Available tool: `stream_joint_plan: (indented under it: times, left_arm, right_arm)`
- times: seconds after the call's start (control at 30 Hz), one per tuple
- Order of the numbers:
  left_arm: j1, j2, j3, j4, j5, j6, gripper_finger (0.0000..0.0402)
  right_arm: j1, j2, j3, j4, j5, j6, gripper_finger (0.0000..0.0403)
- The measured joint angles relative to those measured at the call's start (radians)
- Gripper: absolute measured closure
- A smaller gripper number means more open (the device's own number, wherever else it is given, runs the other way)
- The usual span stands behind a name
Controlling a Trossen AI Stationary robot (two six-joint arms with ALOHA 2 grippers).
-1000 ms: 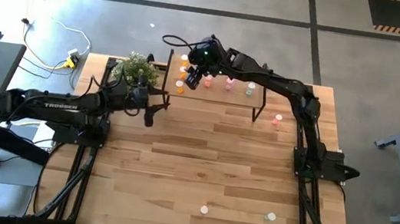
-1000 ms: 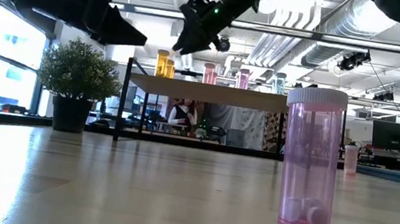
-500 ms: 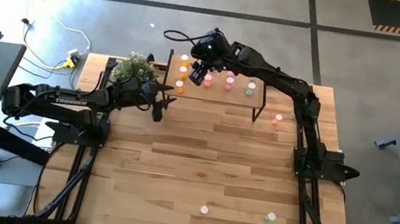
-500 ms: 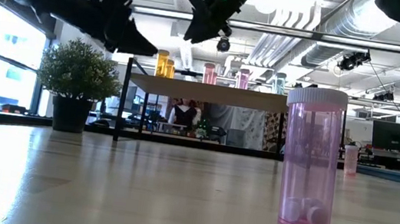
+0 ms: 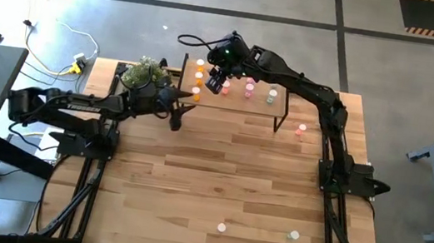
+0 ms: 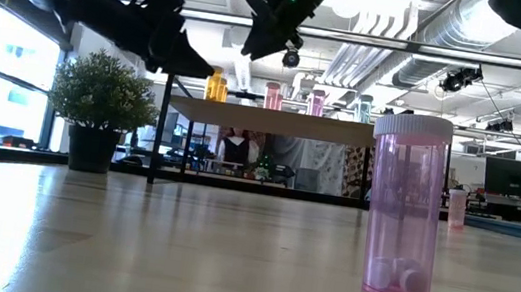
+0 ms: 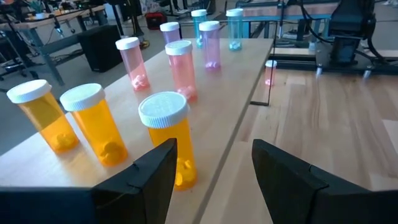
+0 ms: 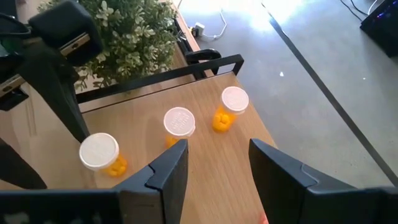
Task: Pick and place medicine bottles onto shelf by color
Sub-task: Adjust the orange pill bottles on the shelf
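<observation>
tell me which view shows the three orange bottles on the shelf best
The right wrist view: all three orange bottles stand apart, seen from above. The left wrist view shows them close, side-on. The low view overlaps them; the high view shows dots.

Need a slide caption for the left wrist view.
Open left gripper faces three orange medicine bottles at the shelf end.

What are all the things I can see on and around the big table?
orange bottles: three, orange, one end of the shelf
pink bottles: four, light to deep pink, middle of the shelf
pale green bottles: two, other end of the shelf
loose bottles: three, on the table, one pink by the shelf's leg
plant: one, green, beside the shelf
left gripper: open, by the orange bottles
right gripper: open, above the shelf
</observation>
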Motion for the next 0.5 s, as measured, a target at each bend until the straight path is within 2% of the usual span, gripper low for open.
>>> stream_joint_plan:
  times: [0.27,0.5]
  left_arm:
    - [0.000,0.034,0.020,0.006,-0.073,-0.001,0.0202]
    - [-0.023,0.028,0.020,-0.003,-0.061,-0.037,0.0202]
  right_arm:
    - [0.000,0.000,0.000,-0.014,0.000,0.000,0.0242]
    - [0.000,0.000,0.000,-0.019,0.000,0.000,0.0242]
